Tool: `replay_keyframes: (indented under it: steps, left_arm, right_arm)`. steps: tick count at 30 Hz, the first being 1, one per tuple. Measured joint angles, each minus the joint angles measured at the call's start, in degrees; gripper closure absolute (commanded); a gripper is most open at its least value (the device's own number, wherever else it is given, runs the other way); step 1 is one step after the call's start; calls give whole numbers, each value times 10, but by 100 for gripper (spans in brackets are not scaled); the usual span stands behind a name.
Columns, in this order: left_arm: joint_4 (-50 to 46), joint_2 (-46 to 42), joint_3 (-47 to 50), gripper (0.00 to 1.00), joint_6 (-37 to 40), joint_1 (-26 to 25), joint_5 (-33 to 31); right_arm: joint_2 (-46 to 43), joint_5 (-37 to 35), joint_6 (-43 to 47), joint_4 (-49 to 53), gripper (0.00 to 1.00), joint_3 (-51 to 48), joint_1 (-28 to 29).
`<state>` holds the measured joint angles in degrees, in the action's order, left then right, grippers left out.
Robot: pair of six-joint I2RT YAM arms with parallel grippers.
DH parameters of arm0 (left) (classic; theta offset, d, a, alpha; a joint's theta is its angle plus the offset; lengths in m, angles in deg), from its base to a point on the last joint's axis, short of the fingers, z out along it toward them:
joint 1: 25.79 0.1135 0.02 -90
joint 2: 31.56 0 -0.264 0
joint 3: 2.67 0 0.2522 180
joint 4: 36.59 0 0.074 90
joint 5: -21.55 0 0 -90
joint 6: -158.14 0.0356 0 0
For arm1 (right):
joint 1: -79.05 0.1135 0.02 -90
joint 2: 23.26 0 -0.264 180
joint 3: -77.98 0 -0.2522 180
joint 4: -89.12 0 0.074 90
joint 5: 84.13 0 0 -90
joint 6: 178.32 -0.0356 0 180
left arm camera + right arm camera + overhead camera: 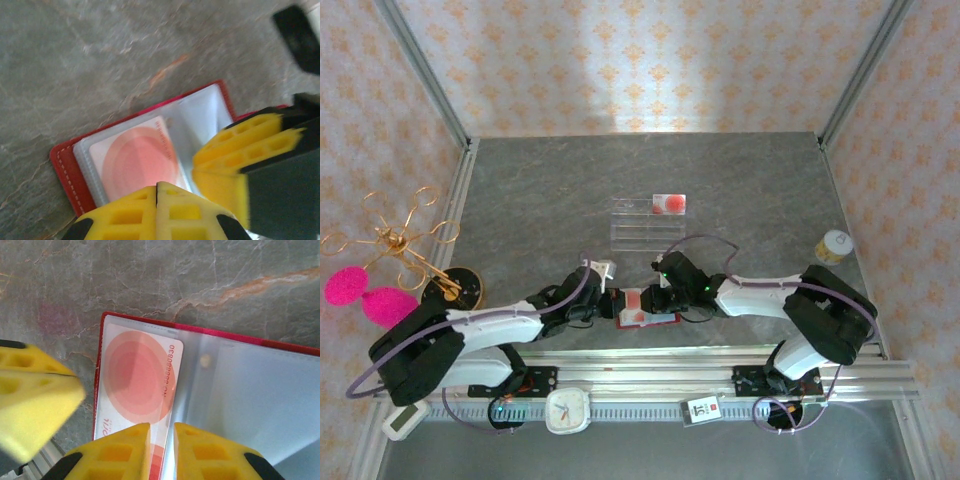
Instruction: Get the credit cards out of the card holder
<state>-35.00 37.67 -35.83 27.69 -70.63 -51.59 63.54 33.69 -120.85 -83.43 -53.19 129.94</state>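
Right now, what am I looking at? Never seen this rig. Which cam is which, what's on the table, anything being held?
These are two robot arms bolted at the near edge of a grey stone-look table. The overhead view comes from a camera above and behind the arms. The other two pictures come from cameras on each wrist, which is why yellow fingers fill their lower edge.

Both arms meet over an open red card holder. A pale credit card with a red round mark sits in its clear sleeve. The left claw is shut, over the holder's left end. The right claw is nearly closed around the card's sleeve; whether it truly grips, I can't tell.

Farther back, a clear rack carries another card.
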Motion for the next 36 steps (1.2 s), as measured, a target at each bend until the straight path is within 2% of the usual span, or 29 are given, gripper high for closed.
replay_keyframes:
  steps: [18, 21, 24, 36]
  left_arm:
    - [9, 42, 19, 100, 0, 0, -9]
    - [26, 53, 19, 100, 0, 3, -8]
    - [33, 56, 20, 100, 0, 4, -8]
    - [27, 36, 27, 100, 2, 16, -4]
  right_arm:
    - [35, 4, -7, 3, 83, 17, 0]
    - [38, 10, -8, 3, 88, 18, -3]
    - [38, 8, -10, 5, 100, 18, -6]
    - [17, -31, -31, 23, 100, 15, -7]
